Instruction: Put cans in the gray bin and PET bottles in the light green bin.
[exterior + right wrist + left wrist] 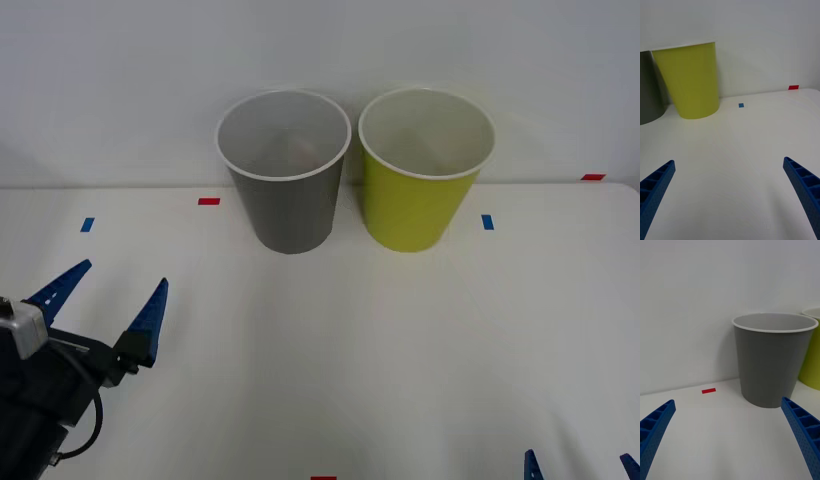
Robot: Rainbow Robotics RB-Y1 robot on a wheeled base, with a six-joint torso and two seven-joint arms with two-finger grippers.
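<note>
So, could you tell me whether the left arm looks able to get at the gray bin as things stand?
Probably yes: the open left gripper faces the gray bin across bare table, nothing between them.

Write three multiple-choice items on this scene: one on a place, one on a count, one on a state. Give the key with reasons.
1. The gray bin stands where?
A. On the robot's left of the light green bin
B. On its right
C. Inside it

2. How many bins are on the table?
A. One
B. Two
C. Three

3. The left gripper is:
A. Shut on a can
B. Open and empty
C. Inside a bin

Key: 1 A, the front view shows gray on the left. 2 B, one gray, one green. 3 B, its fingers stand spread over bare table.
</note>
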